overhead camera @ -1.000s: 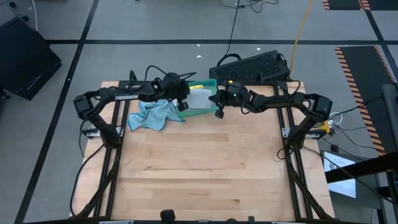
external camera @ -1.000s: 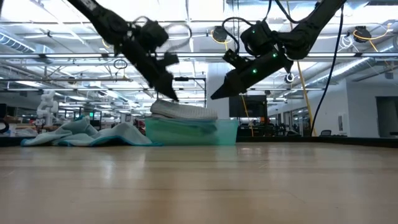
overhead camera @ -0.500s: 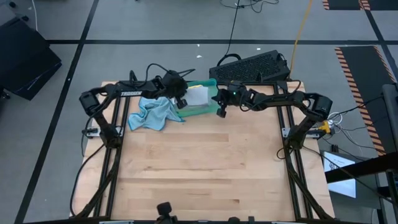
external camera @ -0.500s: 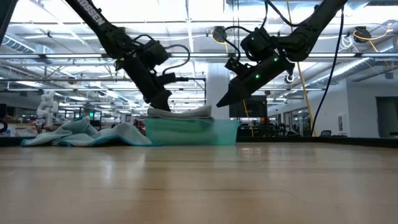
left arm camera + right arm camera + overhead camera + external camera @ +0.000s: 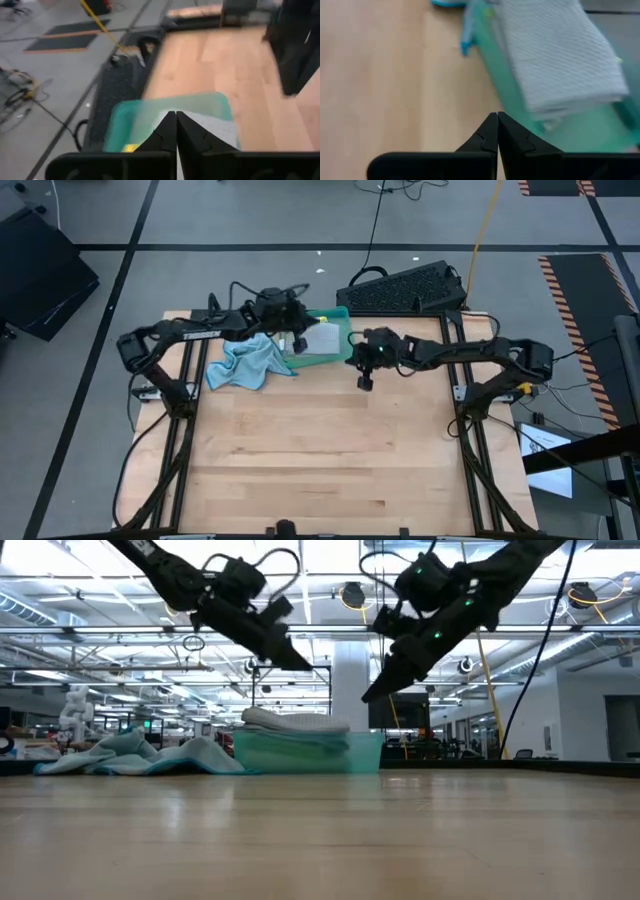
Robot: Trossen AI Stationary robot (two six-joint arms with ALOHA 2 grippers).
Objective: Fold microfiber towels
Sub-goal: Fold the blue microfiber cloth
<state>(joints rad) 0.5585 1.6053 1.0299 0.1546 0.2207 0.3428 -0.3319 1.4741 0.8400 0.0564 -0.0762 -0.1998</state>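
The table lies mostly bare below both claws. The teal tray sits under the left claw and just beside the right claw, with a folded grey towel stacked on top. A rumpled blue towel lies beside the left claw, on the side away from the tray. Both claws hang pinched shut, holding nothing. The blue towel looks light, limp and likely to sag, so I'd pinch it at two neighbouring corners.
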